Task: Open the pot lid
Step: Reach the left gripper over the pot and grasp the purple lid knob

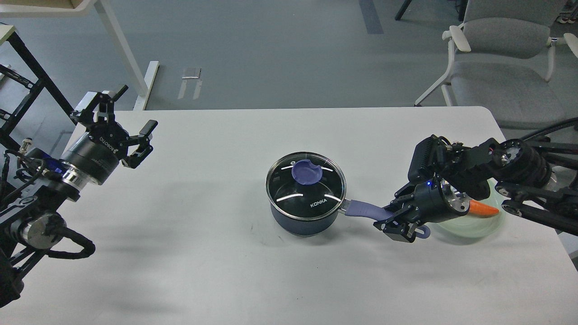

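A dark blue pot [303, 219] stands in the middle of the white table [226, 271]. Its glass lid [305, 186] lies shut on it, with a purple knob [306, 171] on top. The pot's purple handle [363, 209] points right. My right gripper [393, 218] is shut on the end of that handle. My left gripper [122, 119] is open and empty, held above the table's far left corner, well away from the pot.
A pale green plate [474, 223] with an orange carrot [483, 209] lies right of the pot, partly behind my right arm. A grey chair [501, 58] stands beyond the table's right end. A white desk leg [124, 54] stands at the far left.
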Robot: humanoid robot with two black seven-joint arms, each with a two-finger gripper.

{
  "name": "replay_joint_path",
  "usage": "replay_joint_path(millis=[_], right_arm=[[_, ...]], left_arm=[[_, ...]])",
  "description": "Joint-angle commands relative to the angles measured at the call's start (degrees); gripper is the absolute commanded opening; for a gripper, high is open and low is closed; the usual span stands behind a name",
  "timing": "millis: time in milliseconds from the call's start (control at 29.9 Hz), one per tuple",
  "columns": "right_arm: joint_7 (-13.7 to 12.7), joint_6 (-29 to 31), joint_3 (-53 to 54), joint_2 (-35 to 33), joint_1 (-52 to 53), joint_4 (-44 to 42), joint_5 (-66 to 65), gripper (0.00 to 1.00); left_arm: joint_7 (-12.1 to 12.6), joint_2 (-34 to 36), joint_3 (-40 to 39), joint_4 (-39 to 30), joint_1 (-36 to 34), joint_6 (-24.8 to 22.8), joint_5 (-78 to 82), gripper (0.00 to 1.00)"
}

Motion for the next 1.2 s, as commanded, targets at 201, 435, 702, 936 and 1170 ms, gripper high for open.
replay_joint_path(millis=[201, 435, 702, 936, 1170], right_arm=[[-0.01, 0.02, 0.02, 0.44, 0.0, -0.29, 0.0, 0.27], [-0.01, 0.11, 0.02, 0.44, 0.0, -0.29, 0.0, 0.28], [-0.01, 0.11, 0.02, 0.17, 0.0, -0.29, 0.0, 0.28], [-0.01, 0.02, 0.02, 0.26, 0.0, -0.29, 0.0, 0.28], [-0.01, 0.02, 0.02, 0.09, 0.0, -0.29, 0.0, 0.28]], left_arm=[[0.0, 0.32, 0.49, -8.42, -13.39, 1.55, 49.24, 0.99], [0.0, -0.91, 9.59, -16.69, -21.9, 4.28, 70.9, 0.99], [0.0, -6.08, 30.27, -15.92, -35.01, 11.57, 83.91, 0.99], [0.0, -15.58, 31.86, -8.01, -36.95, 14.03, 93.06, 0.99], [0.0, -20.15, 35.55, -1.17, -36.6, 17.18, 96.57, 0.99]])
